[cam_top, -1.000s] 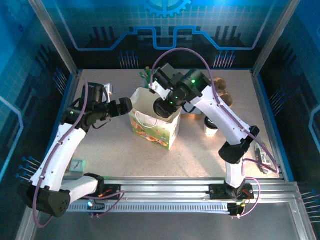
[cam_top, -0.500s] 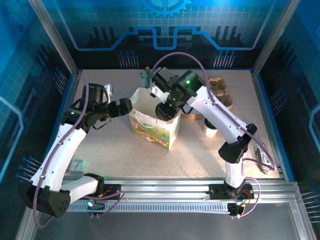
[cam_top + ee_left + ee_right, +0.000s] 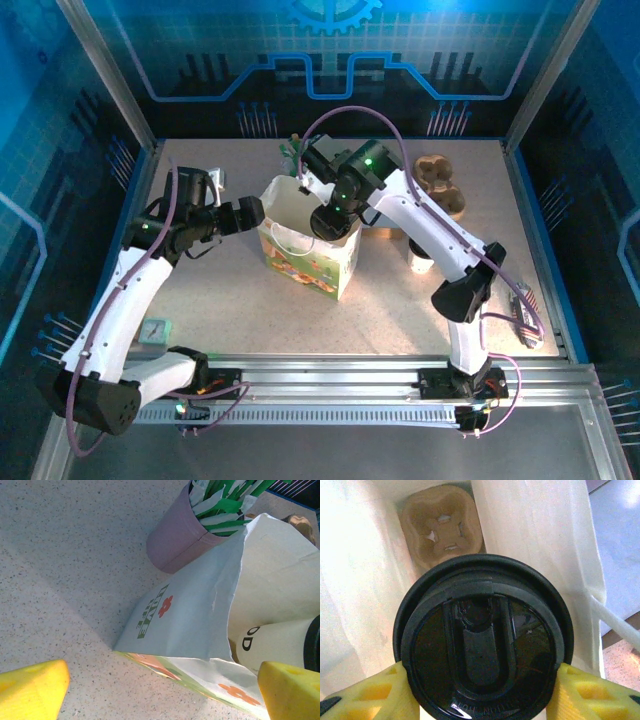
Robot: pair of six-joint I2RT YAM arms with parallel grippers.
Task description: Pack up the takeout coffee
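The takeout coffee's black lid (image 3: 482,640) faces the right wrist camera, and my right gripper (image 3: 482,692) is shut on the cup just under its rim. The cup hangs inside the mouth of the tall white paper bag (image 3: 310,250), above a brown cardboard carrier (image 3: 442,527) on the bag's bottom. In the left wrist view the cup's white side (image 3: 277,642) shows through the bag's open top (image 3: 200,615). My right gripper (image 3: 330,222) sits in the bag's opening. My left gripper (image 3: 255,212) stands open beside the bag's left edge, and its yellow fingers (image 3: 30,690) touch nothing.
A pink cup of green-and-white sticks (image 3: 185,535) stands right behind the bag. A second white cup (image 3: 422,258) is on the table near the right arm. A brown carrier (image 3: 442,185) sits at the back right. A small teal item (image 3: 153,330) lies at the front left.
My right arm has swung slightly left and eased the coffee a little deeper into the bag's mouth. The left arm has not moved.
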